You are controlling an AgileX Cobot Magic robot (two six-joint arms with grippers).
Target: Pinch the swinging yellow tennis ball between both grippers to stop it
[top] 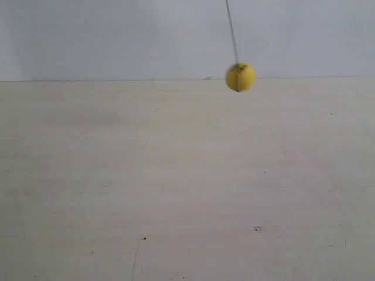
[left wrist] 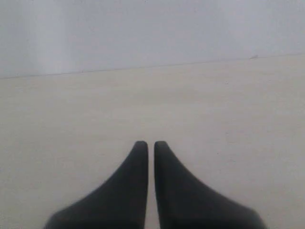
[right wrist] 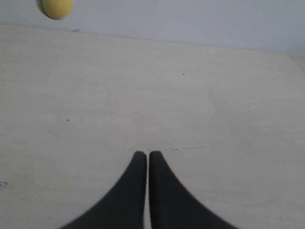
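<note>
One yellow tennis ball (top: 241, 77) hangs in the air on one thin dark string (top: 232, 32). The string runs up out of the exterior view at a slight slant, so the ball sits a little off to the side of the string's upper end. In that view the ball lies right of centre, in front of the line where the pale table (top: 176, 175) meets the grey-white wall (top: 88, 35). It is clear of the tabletop. A dark line runs down its face.

Two grippers show, each in its own wrist view only. The left gripper (left wrist: 150, 144) has two black pointed fingers with their tips drawn almost together, leaving only a thin slit between them and holding nothing. The right gripper (right wrist: 145, 155) likewise has two black fingers pressed close, with nothing between them. In the right wrist view the ball (right wrist: 56, 8) appears well apart from the fingertips, near the wall line. A few small dark specks dot the table.
</note>
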